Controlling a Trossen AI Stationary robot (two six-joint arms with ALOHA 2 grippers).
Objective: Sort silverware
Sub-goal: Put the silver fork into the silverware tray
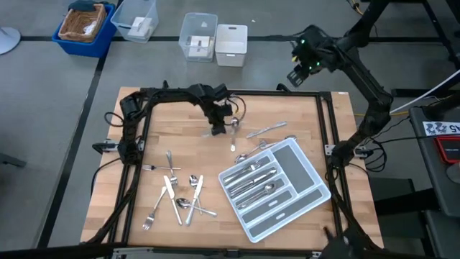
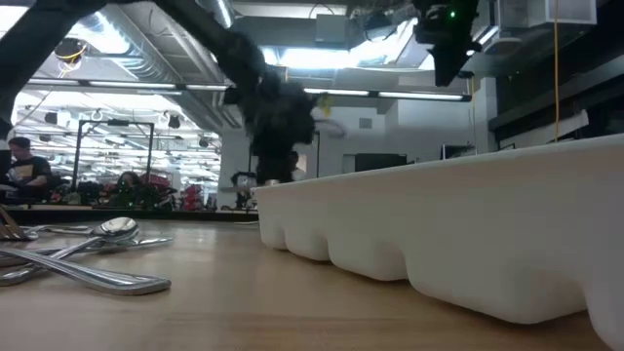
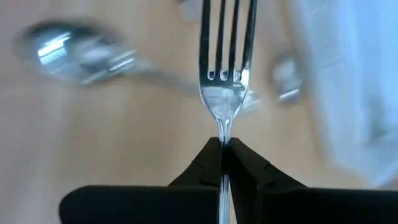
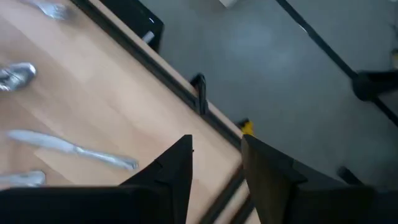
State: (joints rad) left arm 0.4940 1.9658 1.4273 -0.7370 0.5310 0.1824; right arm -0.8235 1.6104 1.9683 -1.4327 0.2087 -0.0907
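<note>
A: Left wrist view: left gripper [image 3: 222, 144] is clamped on the neck of a slim shiny silver metal fork [image 3: 224, 68], tines pointing away, near the table's far edge.

B: Advice: lift straight, keep the fork level, then carry it to the light grey compartmented plastic tray [image 1: 310, 188] where other forks lie.

A: The left arm reaches across the table's far side, wrist bent down. Right gripper [image 1: 300, 70] moves off the far right corner, fingers spread, empty.

Grey tray [image 1: 310, 188] at table's 4 o'clock; blue basket [image 1: 85, 26] at 11; clear boxes [image 1: 199, 36] at 12.
</note>
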